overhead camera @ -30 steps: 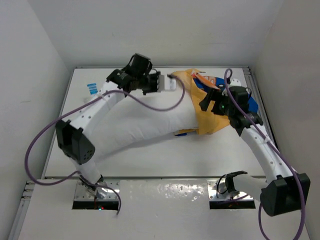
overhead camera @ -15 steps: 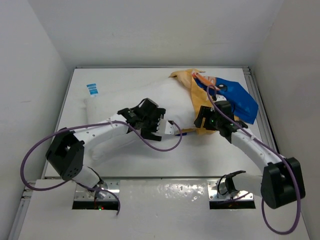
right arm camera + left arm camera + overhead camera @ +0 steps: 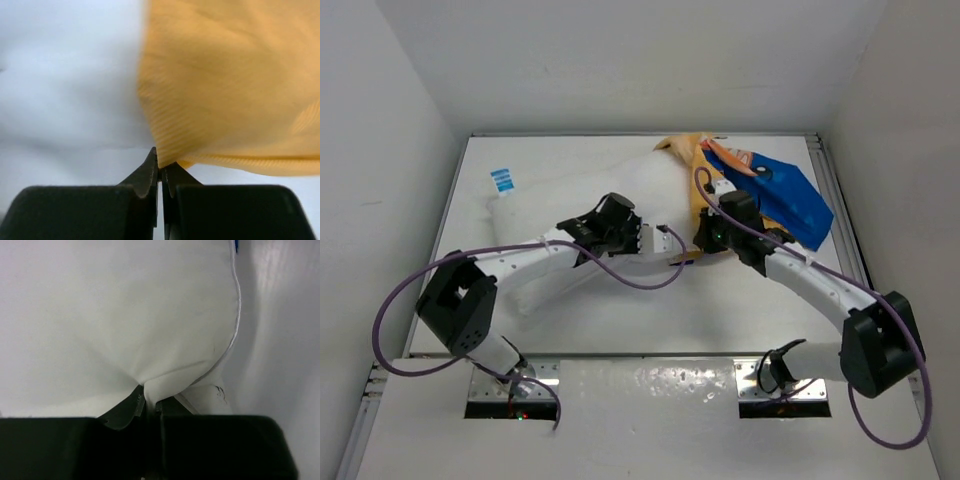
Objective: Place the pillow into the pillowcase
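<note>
On my overhead feed the plump white rectangular pillow (image 3: 620,190) lies slantwise across the white tabletop (image 3: 620,310). It runs from the left edge, towards the far-left corner, across the middle to the far-right part. Its small blue-and-white tag (image 3: 502,179) sits by the far-left corner. The large fabric pillowcase (image 3: 785,195) is bunched in the far-right corner, close to the right edge. Its blue printed side faces up, and its orange-yellow side is turned towards the pillow's right end. The orange fabric touches and overlaps that end. I cannot tell from here how much of the pillow is actually inside it.

My left gripper (image 3: 665,243) is over the middle of the table, at the pillow's near edge. On its wrist feed the left gripper (image 3: 151,402) has its fingers pressed together on a pinched fold of the pillow (image 3: 125,315), right beside the seam. Bare tabletop (image 3: 285,340) shows to the right.

My right gripper (image 3: 700,240) is just beside the left one, at the near end of the orange fabric. On its wrist feed the right gripper (image 3: 161,170) is clamped tight on the lower edge of the pillowcase (image 3: 225,85), with orange cloth caught between the fingertips. The picture there is blurred. The pale area to the left may be pillow or table, and I cannot tell which.

Purple cables (image 3: 390,300) loop off both arms.
</note>
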